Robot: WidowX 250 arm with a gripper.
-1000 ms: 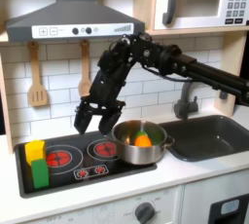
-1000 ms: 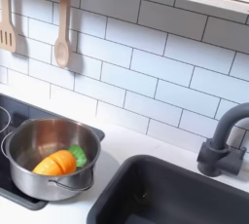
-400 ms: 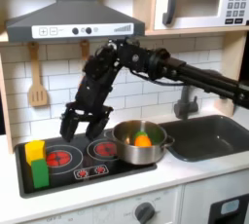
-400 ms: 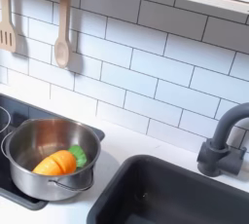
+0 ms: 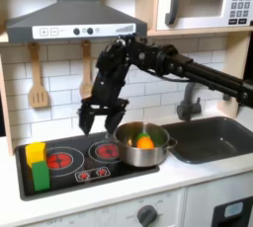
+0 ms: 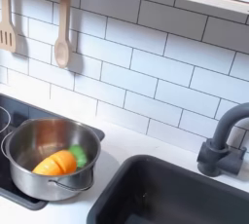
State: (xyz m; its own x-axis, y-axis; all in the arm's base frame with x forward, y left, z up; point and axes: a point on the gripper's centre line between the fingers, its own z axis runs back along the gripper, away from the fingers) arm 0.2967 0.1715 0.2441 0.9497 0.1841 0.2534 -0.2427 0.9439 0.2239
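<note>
My gripper (image 5: 96, 122) hangs open and holds nothing, above the back of the black stovetop (image 5: 74, 168), just left of the steel pot (image 5: 141, 144) in the first exterior view. Its two dark fingers point down, apart from the pot's rim. The pot holds an orange toy carrot with a green top (image 5: 141, 130). In the second exterior view the pot (image 6: 39, 138) stands on the stove's corner, with the carrot inside it.
A yellow block (image 5: 36, 152) and a green block (image 5: 40, 176) stand at the stovetop's left edge. A wooden spatula (image 5: 38, 79) and a spoon (image 5: 85, 73) hang on the tiled wall. The sink (image 5: 212, 138) with its faucet (image 5: 188, 101) lies right of the pot.
The gripper moved a little left, then came back right, beside the pot. It stayed open. Pot and blocks have not moved.
</note>
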